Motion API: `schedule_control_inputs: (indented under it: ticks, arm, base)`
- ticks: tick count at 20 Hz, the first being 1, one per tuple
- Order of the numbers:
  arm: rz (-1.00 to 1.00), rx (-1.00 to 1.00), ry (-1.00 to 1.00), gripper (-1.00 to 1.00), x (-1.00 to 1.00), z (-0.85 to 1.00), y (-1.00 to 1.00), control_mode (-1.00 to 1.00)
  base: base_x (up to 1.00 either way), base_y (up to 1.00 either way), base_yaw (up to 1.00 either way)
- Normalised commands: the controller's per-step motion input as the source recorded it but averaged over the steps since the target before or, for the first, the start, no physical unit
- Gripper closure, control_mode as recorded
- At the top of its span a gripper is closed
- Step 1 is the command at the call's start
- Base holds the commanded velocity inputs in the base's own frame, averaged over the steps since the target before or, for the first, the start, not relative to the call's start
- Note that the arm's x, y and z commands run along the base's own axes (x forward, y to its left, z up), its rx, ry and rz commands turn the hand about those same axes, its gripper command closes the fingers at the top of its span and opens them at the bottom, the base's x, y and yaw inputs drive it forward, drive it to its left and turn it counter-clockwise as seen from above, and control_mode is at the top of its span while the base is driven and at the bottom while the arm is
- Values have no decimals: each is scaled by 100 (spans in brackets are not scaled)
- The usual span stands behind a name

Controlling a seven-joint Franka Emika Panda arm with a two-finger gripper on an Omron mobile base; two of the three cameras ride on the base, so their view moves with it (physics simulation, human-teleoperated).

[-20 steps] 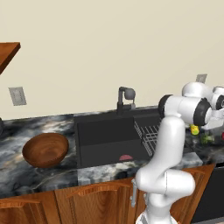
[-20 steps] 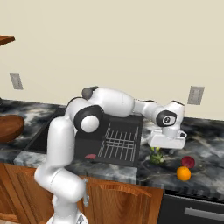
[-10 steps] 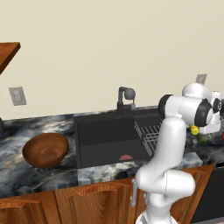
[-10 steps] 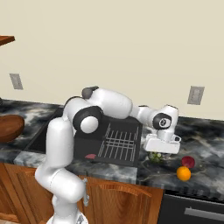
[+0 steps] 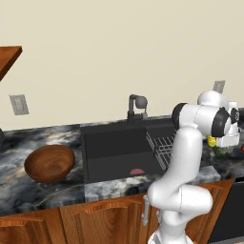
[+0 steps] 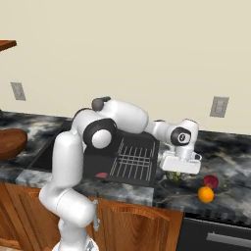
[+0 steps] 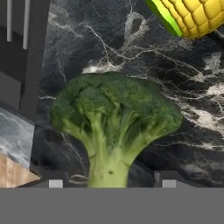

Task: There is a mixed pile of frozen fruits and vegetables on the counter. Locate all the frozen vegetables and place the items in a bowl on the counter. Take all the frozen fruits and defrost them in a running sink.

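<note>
On the dark marbled stone table, right of the black sink (image 6: 73,152), the hand (image 6: 179,172) has lowered over the dark green broccoli piece (image 7: 114,120); its fingers are open, not yet gripping.

Even, bright rendered light, soft shadows, no glare, blur or edge distortion.

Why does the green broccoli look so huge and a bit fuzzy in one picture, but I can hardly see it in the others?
In the hand view the camera sits right above the dark green broccoli piece, so its edges look soft and big; the yellow corn cob is cut off at the top. In the right base view the white gripper covers most of it. In the left base view the arm blocks it.
</note>
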Motion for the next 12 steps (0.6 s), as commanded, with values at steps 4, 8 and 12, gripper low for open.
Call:
schedule_control_inputs:
  ticks: [4,8,12]
  arm:
    - [0,0,2,100,0,0,7,-100]
    - [0,0,3,100,-6,0,11,-100]
    - [0,0,-10,100,-32,20,20,-100]
  base:
    - [0,0,0]
    - [0,0,0]
    - [0,0,0]
